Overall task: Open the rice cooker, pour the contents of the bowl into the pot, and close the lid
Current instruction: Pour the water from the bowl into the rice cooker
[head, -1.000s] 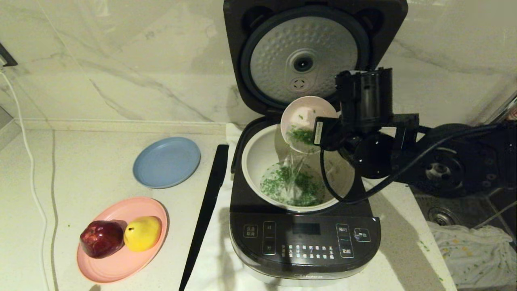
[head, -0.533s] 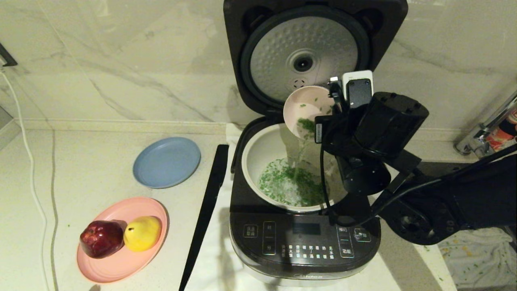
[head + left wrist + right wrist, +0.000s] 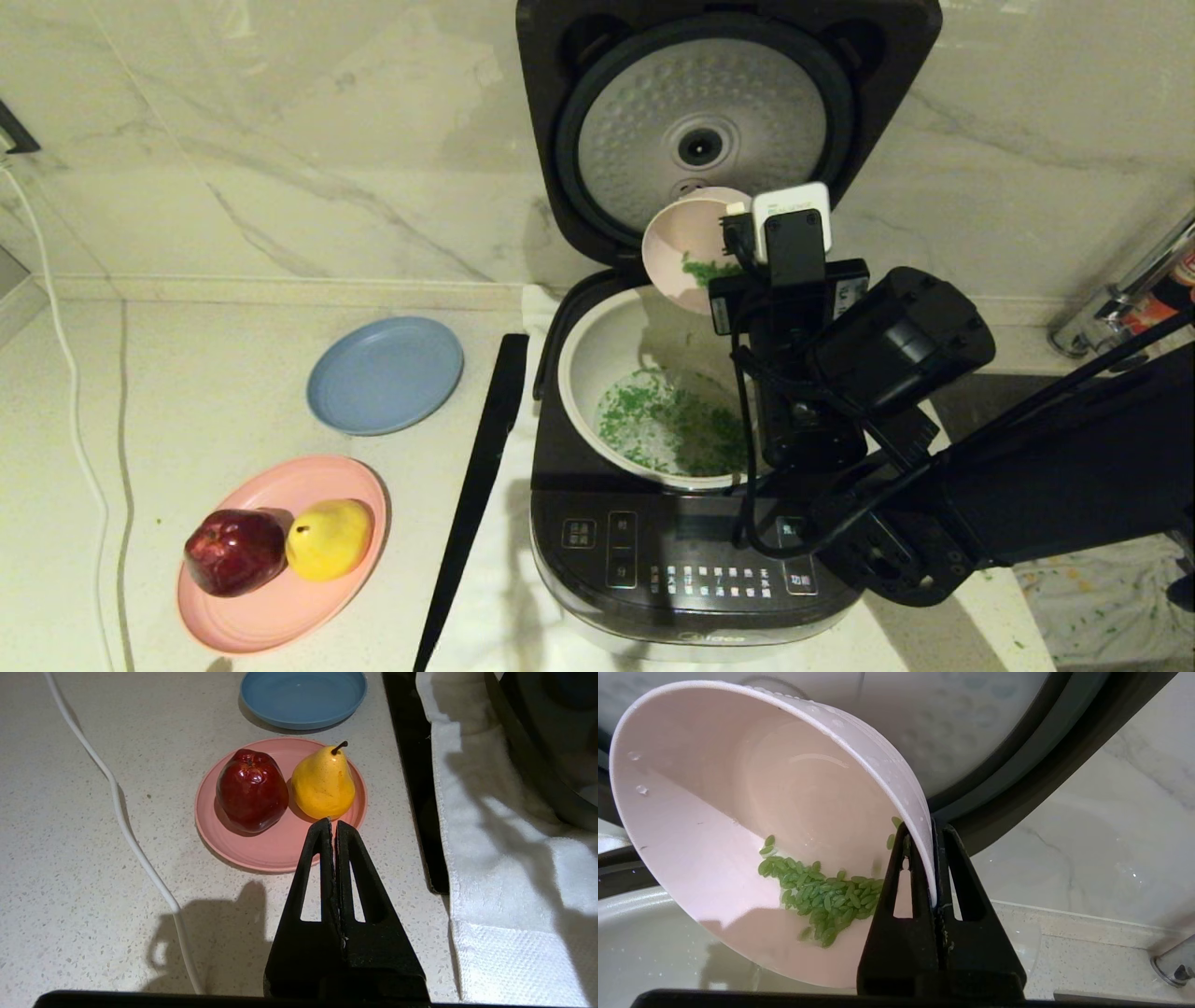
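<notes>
I have the rice cooker (image 3: 700,523) standing on the bench (image 3: 187,392) with its lid (image 3: 719,121) swung fully up, silver dimpled underside facing me. My right gripper (image 3: 934,830) is pinching the rim of the bowl (image 3: 752,826), one finger inside and one outside the wall. The bowl (image 3: 686,247) hangs tilted steeply above the back edge of the pot (image 3: 597,355), its mouth turned toward the cooker's left side. A small clump of the contents (image 3: 822,891) clings to the lower inside wall of the bowl; most of the green bits lie at the bottom of the pot (image 3: 677,434).

My left gripper (image 3: 333,826) is parked well to the cooker's left, hovering above the bench with its fingers pressed together, holding nothing. Just beyond its tips sits a pink plate (image 3: 275,854) carrying a red apple (image 3: 251,788) and a yellow pear (image 3: 322,784), touching each other. A blue plate (image 3: 385,373) lies between that plate and the wall, left of the cooker.
</notes>
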